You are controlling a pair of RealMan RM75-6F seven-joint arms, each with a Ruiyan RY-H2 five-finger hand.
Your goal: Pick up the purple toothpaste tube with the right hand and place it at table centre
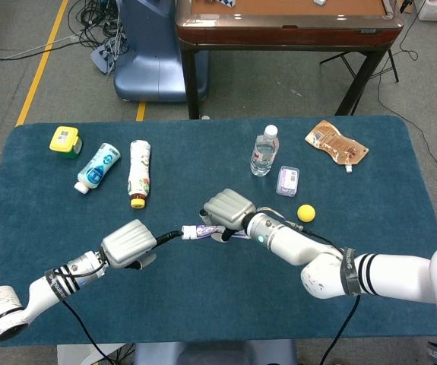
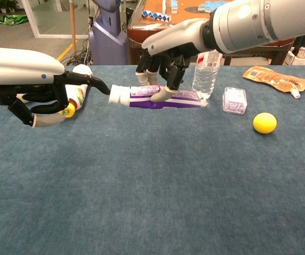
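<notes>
At the far left of the blue table (image 1: 203, 304) sits a small yellow container (image 1: 65, 141), and just to its right lie a white bottle with a blue label (image 1: 96, 168) and a white bottle with a yellow cap (image 1: 138, 172), side by side. Nearer the front edge, the left hand (image 1: 130, 243) holds nothing: one finger is stretched out to the right, its tip at the white cap of the purple toothpaste tube (image 2: 157, 98), while the other fingers curl underneath; whether the tip actually touches the cap cannot be told. The tube is held lengthwise in the air above the middle of the table, cap pointing left. The right hand (image 2: 165, 53) comes down on it from above, fingers bent around the tube's middle with a fingertip pressed on its front face; the tube is well above the cloth. Further right and toward the back stands a clear water bottle (image 1: 264, 151), with a small clear box (image 1: 287, 181) just beside it, a yellow ball (image 1: 305, 213) near the front of that, and a tan pouch (image 1: 336, 142) lying toward the right rear corner.
</notes>
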